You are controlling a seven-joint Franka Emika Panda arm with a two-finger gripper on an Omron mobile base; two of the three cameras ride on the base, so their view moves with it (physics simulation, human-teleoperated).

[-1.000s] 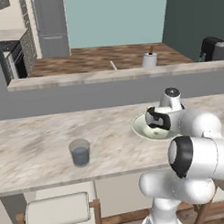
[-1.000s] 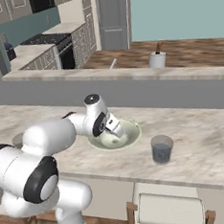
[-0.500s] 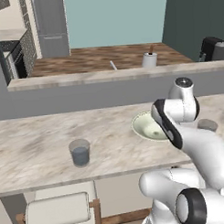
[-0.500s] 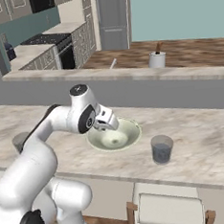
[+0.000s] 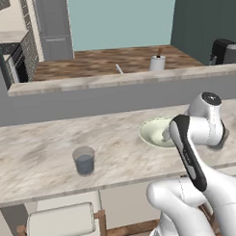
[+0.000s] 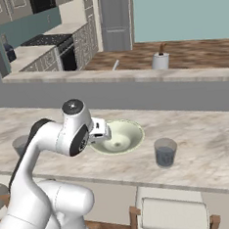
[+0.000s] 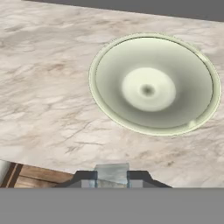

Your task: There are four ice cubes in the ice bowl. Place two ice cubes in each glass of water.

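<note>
Since a second ago my hand has lifted out of the ice bowl [image 7: 153, 83], fingers [image 7: 112, 178] pinching a small, slippery, fragile ice cube [image 7: 112, 171] across flat faces above the counter [image 7: 48, 96].

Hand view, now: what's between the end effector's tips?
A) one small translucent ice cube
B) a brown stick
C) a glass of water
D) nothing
A: in the hand view a small pale ice cube sits between the end effector tips, above the marble counter, with the bowl ahead looking empty.
</note>
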